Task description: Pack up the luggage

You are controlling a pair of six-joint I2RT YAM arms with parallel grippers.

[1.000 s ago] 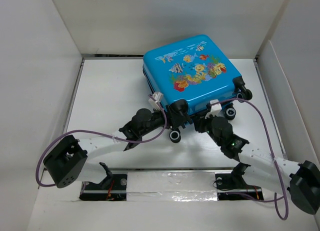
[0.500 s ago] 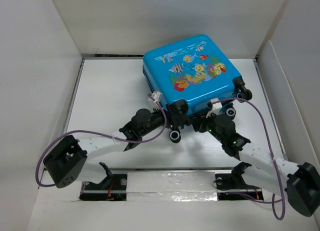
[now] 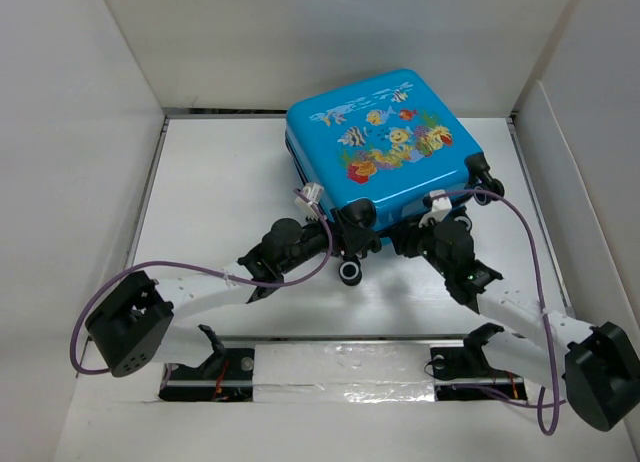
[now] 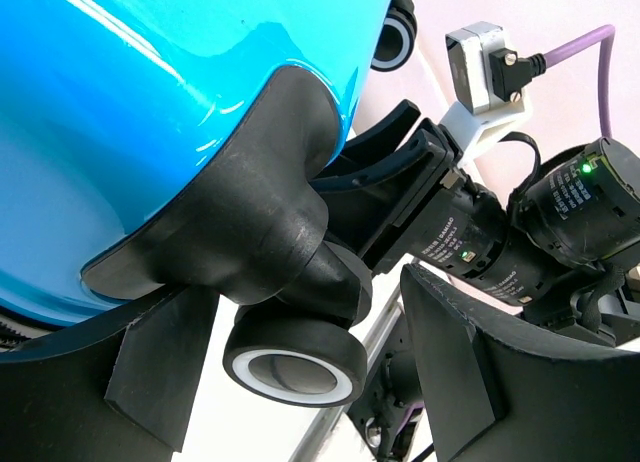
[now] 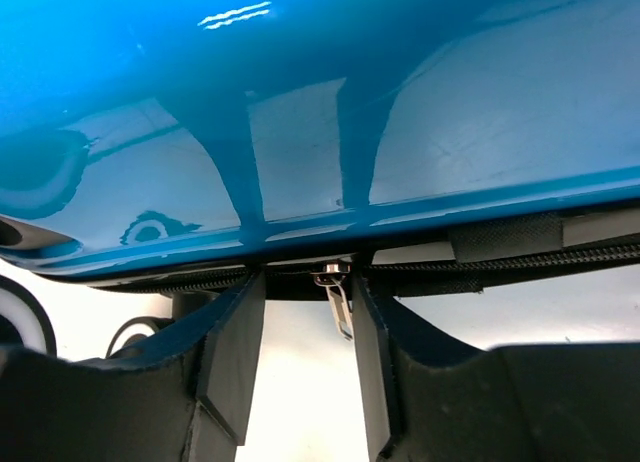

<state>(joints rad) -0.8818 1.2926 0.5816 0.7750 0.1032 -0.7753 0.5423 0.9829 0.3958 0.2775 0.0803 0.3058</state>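
The luggage (image 3: 385, 132) is a bright blue hard-shell suitcase with a fish print, lying flat and closed at the back of the table. My left gripper (image 3: 352, 240) is at its near left corner. In the left wrist view the jaws (image 4: 300, 302) stand open either side of a black-and-white wheel (image 4: 295, 357), with gaps showing on both sides. My right gripper (image 3: 413, 234) is at the near edge. In the right wrist view it (image 5: 305, 317) is open under the zip line, and the metal zipper pull (image 5: 340, 304) hangs between the fingers, close to the right finger (image 5: 375, 362).
White walls (image 3: 80, 132) enclose the table on the left, back and right. A metal rail (image 3: 340, 337) runs along the near edge between the arm bases. Purple cables (image 3: 525, 232) loop from both wrists. Another wheel (image 3: 480, 167) juts from the suitcase's right corner.
My right arm has moved a little forward, closer under the suitcase's near edge. Its jaws have parted a little. The left gripper has widened slightly around the wheel.
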